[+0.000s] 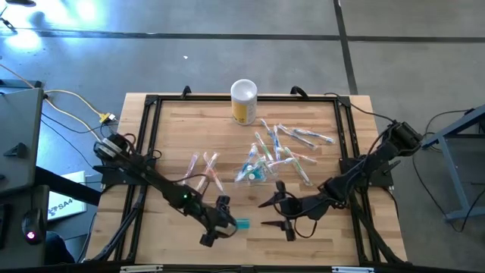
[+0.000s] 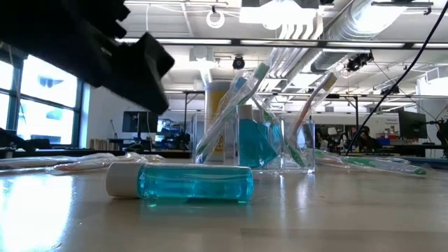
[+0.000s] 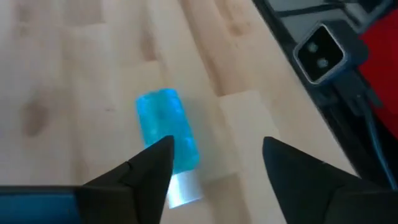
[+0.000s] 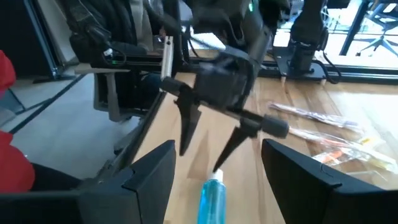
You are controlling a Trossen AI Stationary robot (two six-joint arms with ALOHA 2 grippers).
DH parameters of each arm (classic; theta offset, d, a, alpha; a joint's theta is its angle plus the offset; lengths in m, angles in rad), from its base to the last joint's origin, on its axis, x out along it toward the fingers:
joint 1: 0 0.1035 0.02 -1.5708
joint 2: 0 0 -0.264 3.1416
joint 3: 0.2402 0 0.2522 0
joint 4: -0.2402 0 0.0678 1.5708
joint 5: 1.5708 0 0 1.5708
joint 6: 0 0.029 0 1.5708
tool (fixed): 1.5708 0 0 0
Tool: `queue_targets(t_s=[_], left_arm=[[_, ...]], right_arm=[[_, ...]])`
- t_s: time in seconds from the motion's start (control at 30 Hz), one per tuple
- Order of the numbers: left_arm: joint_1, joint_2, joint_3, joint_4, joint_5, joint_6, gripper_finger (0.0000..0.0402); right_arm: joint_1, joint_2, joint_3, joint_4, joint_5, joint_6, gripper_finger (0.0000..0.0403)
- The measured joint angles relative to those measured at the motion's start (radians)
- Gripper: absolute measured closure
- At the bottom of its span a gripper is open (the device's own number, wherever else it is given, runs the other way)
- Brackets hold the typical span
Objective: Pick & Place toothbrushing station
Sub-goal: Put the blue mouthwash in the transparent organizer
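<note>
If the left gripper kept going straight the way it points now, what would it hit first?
Probably the small bottle of teal mouthwash lying on the table, just ahead of the open left gripper; it sits nearer one finger, and depth is hard to judge.

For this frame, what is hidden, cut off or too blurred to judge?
- Mouthwash bottle, left wrist view: cap end partly behind the left pincer finger.
- Toothbrush pile, high view: too small to count.
- Right pincer: absent from low view.
- Yellow canister, high view: label unreadable.
</note>
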Motion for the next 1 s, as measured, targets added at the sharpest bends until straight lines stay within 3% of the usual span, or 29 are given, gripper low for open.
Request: queue_targets(t_s=[0.17,0.43,0.73,0.9,1.0], left_arm=[[0.000,0.022,0.055,-0.047,0.040,0.045,0.0126],[0.001,0.022,0.081,-0.095,-0.028,0.116,0.0122],[0.000,0.026,0.081,-0.137,-0.060,0.011,0.0122],[0.001,0.074,0.079,-0.211,-0.163,-0.019,0.0122],[0.002,0.101,0.078,-0.200,-0.152,-0.034,0.0122]], right_arm=[[0.015,0.000,0.000,0.014,0.000,0.027,0.0173],[0.048,0.008,0.000,0.012,0.000,0.052,0.0173],[0.070,0.016,0.000,0.014,0.003,0.055,0.0173],[0.074,0.016,0.000,0.013,0.003,0.076,0.0173],[0.074,0.016,0.000,0.014,0.004,0.077,0.0173]])
